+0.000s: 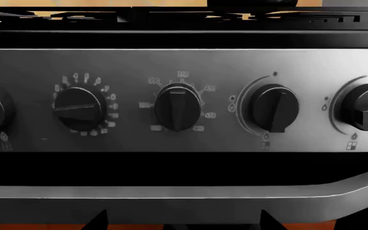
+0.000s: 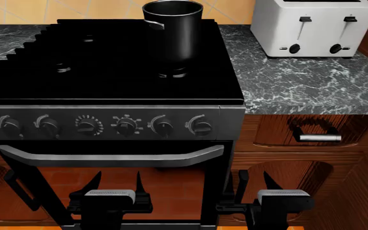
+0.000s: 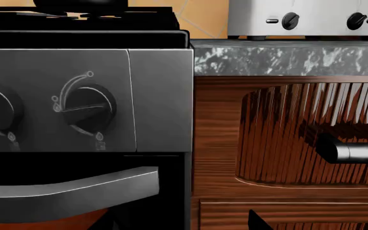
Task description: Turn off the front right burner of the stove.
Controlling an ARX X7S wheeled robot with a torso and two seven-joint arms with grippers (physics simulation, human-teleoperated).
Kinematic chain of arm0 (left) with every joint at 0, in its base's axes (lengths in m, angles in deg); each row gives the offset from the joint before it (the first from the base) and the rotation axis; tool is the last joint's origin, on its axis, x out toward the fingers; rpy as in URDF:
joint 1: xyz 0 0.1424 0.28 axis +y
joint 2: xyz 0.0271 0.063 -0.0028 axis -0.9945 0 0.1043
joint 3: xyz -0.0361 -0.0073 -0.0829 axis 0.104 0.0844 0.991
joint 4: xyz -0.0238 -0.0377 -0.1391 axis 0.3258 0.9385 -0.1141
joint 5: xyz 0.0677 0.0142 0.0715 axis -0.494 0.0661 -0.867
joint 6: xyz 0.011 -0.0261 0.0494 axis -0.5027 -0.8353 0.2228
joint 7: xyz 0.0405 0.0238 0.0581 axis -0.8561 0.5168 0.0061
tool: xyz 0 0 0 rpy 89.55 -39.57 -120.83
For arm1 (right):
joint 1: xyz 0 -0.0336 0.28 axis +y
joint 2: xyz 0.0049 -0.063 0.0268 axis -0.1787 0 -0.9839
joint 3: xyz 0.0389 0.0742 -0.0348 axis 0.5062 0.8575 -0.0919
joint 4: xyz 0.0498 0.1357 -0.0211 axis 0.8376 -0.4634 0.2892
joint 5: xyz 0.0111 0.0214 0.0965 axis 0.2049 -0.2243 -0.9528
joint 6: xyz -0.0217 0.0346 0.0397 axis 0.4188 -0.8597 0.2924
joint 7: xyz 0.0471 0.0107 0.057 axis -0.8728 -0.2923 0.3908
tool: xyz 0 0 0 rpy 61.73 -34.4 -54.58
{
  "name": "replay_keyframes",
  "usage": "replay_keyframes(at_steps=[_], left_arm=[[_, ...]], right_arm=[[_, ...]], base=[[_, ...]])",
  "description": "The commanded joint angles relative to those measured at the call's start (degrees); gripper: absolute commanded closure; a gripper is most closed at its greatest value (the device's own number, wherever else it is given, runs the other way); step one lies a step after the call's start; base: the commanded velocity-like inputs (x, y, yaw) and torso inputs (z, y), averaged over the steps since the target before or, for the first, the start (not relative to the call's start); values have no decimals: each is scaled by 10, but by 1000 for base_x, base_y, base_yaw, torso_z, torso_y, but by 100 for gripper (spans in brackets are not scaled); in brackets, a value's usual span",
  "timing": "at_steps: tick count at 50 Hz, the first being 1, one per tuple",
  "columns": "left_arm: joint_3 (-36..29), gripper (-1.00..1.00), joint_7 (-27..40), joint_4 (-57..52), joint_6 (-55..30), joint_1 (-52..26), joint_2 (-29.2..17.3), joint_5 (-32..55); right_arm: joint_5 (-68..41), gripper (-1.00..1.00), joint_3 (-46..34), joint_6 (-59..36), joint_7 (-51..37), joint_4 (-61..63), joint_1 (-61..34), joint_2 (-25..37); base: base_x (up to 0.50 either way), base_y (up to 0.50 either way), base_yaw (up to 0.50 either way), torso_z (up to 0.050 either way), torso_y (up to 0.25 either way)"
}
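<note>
The stove has a glossy black cooktop and a grey panel of six round knobs. The front right burner's steel ring shows just under the base of a tall black pot. The rightmost knob also shows in the right wrist view and at the edge of the left wrist view. My left gripper is open and empty, low in front of the oven door. My right gripper is open and empty, by the stove's right edge. Both are apart from the knobs.
A curved silver oven-door handle runs below the knobs. A white toaster stands on the marble counter at the right. A wooden cabinet with a steel pull is beside the stove.
</note>
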Motion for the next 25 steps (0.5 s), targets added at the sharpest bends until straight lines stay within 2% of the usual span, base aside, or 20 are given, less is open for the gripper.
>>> replay_keyframes(at_steps=[1, 15, 25], left_arm=[[-9, -100, 11, 2, -5, 0, -9, 11], [-32, -100, 33, 4, -10, 1, -31, 34], [-40, -100, 40, 1, -9, 6, -41, 47]], right_arm=[[-10, -100, -12, -1, -11, 0, 0, 9], [-27, -100, -41, 0, -38, 2, 2, 30], [-36, -100, -54, 5, -46, 1, 2, 39]], base=[[0, 0, 0, 0, 0], [0, 3, 0, 0, 0], [0, 148, 0, 0, 0]])
